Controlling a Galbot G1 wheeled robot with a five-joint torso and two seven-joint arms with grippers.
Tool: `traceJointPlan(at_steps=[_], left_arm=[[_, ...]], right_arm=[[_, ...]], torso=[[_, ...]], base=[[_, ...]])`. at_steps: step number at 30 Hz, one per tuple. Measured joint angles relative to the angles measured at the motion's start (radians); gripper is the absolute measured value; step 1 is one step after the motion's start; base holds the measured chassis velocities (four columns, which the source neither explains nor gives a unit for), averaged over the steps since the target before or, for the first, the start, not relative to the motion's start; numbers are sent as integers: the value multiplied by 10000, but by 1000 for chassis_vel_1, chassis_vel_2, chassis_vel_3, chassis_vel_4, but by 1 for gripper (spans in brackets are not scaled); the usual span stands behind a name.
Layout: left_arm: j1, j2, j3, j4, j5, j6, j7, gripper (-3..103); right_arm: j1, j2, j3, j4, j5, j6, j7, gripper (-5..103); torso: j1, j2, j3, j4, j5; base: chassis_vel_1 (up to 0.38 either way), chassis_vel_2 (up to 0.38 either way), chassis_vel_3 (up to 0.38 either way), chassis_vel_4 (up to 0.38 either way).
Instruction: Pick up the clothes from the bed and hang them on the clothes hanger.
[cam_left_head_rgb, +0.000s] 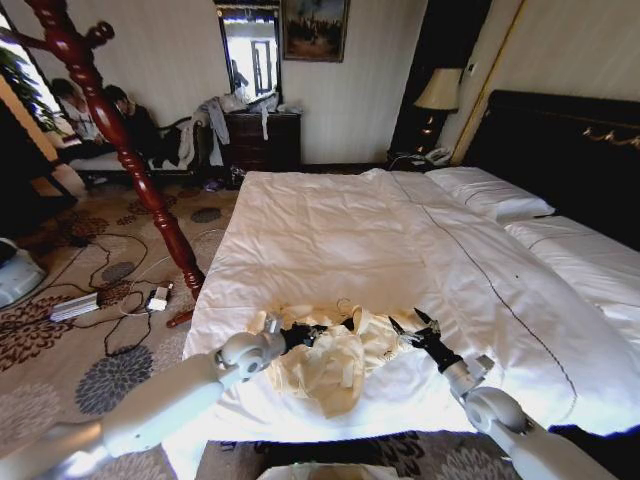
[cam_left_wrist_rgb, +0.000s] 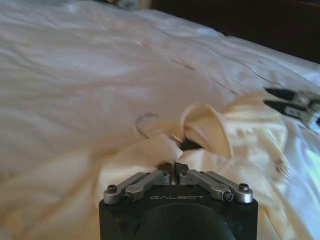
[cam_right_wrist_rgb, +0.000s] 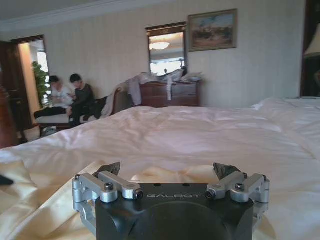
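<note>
Clothes (cam_left_head_rgb: 335, 362) lie between closed left pincer (cam_left_head_rgb: 318, 330), gripping them, and open right pincer (cam_left_head_rgb: 410, 328).

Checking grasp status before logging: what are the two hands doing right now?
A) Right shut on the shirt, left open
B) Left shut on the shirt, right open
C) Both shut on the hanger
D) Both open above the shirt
B: the left hand pinches the cream shirt on the bed; the right hand is spread apart.
</note>
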Motion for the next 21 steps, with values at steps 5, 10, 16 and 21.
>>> traceJointPlan(at_steps=[5, 10, 16, 21], left_arm=[[575, -274, -1084, -585, -289, 731, -1088, 19], [1556, -286, -1952, -915, -131, 1547, -1903, 36], [2494, -368, -2087, -814, 333, 1678, -1948, 57], [2551, -1152, -1843, -126, 263, 1786, -1760, 80]], right_arm=[[-53, 241, 304, 250, 138, 100, 254, 100], [24, 677, 812, 506, 221, 205, 404, 100], [40, 963, 1081, 650, 279, 230, 625, 100], [21, 1139, 1051, 710, 138, 237, 659, 100]], torso=[[0, 0, -1, 3, 0], [0, 0, 0, 3, 0], [0, 0, 0, 3, -1], [-1, 1, -1, 0, 2]], base=[[0, 0, 0, 0], [0, 0, 0, 0], [0, 0, 0, 0], [0, 0, 0, 0]])
